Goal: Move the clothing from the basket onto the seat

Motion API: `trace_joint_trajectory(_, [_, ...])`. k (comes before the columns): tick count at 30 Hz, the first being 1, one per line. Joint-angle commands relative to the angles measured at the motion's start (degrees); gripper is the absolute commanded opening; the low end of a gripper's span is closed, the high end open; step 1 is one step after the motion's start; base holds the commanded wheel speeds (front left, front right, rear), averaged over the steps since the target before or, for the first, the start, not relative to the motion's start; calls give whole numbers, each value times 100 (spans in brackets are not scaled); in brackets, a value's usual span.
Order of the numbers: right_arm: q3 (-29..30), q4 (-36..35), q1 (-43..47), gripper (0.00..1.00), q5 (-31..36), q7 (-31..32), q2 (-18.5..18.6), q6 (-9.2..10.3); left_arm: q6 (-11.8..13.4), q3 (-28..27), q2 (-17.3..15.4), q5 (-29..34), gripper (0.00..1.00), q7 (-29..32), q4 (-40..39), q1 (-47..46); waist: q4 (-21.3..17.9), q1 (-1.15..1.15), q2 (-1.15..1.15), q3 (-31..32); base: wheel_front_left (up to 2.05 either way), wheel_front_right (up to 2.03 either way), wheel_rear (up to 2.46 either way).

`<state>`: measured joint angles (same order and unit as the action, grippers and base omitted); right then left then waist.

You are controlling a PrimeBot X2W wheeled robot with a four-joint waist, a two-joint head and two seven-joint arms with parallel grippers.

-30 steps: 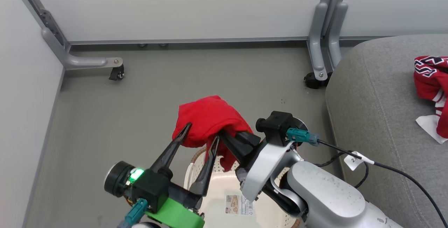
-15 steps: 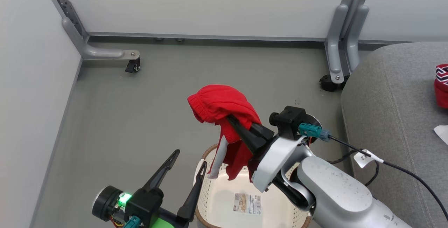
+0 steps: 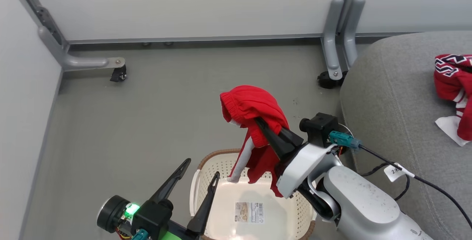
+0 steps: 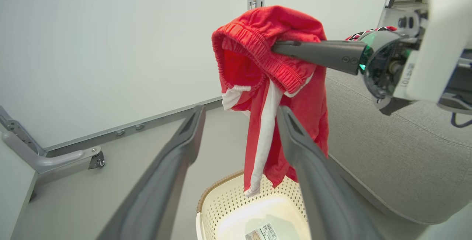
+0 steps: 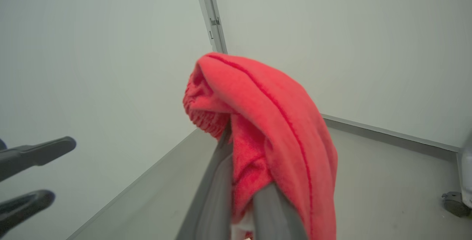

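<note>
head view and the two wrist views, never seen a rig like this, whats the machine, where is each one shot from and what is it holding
It is a wheeled robot with two arms, each ending in a two-fingered end effector. The head view looks down from its head; each wrist view looks along one arm's fingers. The right end effector is shut on a red garment, held up over the cream basket on the grey floor. The left end effector is open near the basket, holding nothing. On the right is the grey seat, where a second red garment with lettering lies.
</note>
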<state>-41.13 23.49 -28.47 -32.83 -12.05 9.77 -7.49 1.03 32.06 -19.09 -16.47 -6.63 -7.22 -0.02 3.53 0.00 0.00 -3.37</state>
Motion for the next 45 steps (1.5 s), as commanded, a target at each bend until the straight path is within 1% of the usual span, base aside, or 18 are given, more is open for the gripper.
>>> trace_joint_trajectory(1, [62,8,51,0,42,-51,14,0,6,-4,-53,60,100,-2,-34,-71,-422,0,0,-149,0,0,0])
trace_joint_trajectory(16, [767,-54,72,0,196,-221,128,0,-167,136,-217,185,100,258,-324,-517,-2468,0,0,-812,0,0,0])
trace_joint_trajectory(20, [1057,-74,65,0,228,-271,176,0,-248,212,-261,232,100,378,-407,-648,-2895,0,0,-996,0,0,0])
trace_joint_trajectory(24, [1398,-73,-21,0,256,-296,257,0,-312,273,-273,239,100,485,-477,-776,-3162,0,0,-1151,0,0,0])
trace_joint_trajectory(28, [1824,-105,-278,0,250,-322,340,0,-310,261,-294,281,100,574,-559,-921,-3288,0,0,-1345,0,0,0])
trace_joint_trajectory(32, [2364,-145,-671,0,210,-318,527,0,-371,266,-317,349,100,640,-654,-1167,-3215,0,0,-1624,0,0,0])
trace_joint_trajectory(35, [2802,-216,-1107,0,197,-316,659,0,-435,247,-305,372,100,662,-716,-1423,-3048,0,0,-1926,0,0,0])
trace_joint_trajectory(39, [3382,-263,-1762,0,164,-315,863,0,-537,277,-380,524,100,705,-802,-1828,-2775,0,0,-2369,0,0,0])
trace_joint_trajectory(45, [3969,-71,-2623,0,79,-315,1176,0,-668,393,-498,667,100,777,-899,-2359,-2372,0,0,-3081,0,0,0])
